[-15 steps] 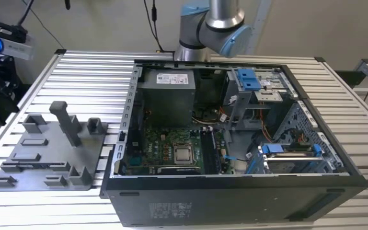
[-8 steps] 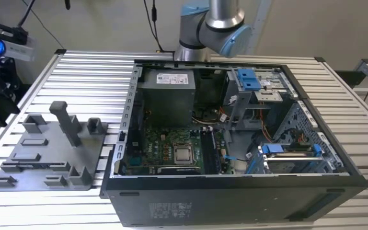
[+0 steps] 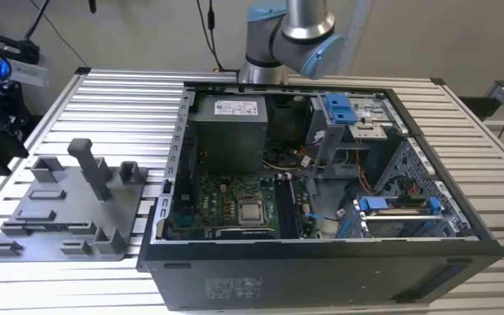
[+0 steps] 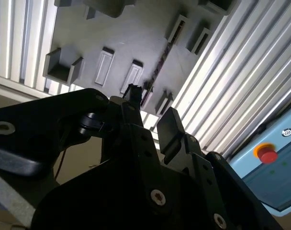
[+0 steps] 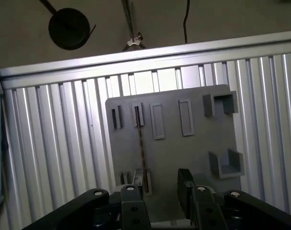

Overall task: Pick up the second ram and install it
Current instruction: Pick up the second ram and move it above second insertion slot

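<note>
Exterior view is showing the open black metal computer case (image 3: 322, 269) lying on the ribbed aluminium table (image 3: 129, 92). The flat grey plastic tray (image 3: 68, 197) with blocks and slots is sitting just beside it, at the exterior view's left. The silver and blue robot arm (image 3: 287, 29) is rising at the upper middle of the frame, behind the case. The case is lying with its side open, I think so that the green circuit board (image 3: 226, 197) inside can be reached from above.

First wrist view is looking down on the tray. The second ram (image 5: 140, 143), a thin dark circuit-board stick, is standing on its edge in narrow slots. These are probably holding it upright so that fingers can close on its flat sides. The black gripper (image 5: 159, 181) is hanging over it, fingers partly open and holding nothing. The stick is well below them.

Second wrist view is giving the same: the second ram (image 4: 160, 67) is resting in its slots and the gripper (image 4: 151, 101) is open and empty. No finger is touching the stick.
</note>
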Controlling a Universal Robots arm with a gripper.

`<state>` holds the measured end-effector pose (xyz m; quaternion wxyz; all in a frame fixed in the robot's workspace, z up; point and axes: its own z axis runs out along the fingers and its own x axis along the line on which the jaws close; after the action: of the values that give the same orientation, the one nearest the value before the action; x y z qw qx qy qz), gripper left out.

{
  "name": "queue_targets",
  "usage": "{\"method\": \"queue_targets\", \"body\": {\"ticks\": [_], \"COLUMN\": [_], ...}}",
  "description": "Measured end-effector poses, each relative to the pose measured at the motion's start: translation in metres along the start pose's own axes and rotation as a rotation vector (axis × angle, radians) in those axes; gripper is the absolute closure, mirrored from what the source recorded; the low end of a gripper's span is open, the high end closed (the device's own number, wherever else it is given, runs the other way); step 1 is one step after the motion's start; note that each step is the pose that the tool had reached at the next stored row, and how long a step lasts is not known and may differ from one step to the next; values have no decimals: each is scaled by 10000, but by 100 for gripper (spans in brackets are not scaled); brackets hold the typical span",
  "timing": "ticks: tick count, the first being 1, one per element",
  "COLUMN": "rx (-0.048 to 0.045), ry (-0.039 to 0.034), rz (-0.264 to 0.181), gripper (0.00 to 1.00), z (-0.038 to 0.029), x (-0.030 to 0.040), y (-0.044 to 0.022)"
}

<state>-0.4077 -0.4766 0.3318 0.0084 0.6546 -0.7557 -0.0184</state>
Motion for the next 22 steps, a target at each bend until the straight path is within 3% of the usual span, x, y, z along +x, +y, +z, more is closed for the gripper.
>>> {"method": "queue_targets", "body": {"ticks": [11, 22], "rx": [-1, 2], "ry": [14, 48], "rz": [-191, -230], "gripper": [58, 58], "z": [72, 221], "x": [1, 3], "y": [-3, -2]}}
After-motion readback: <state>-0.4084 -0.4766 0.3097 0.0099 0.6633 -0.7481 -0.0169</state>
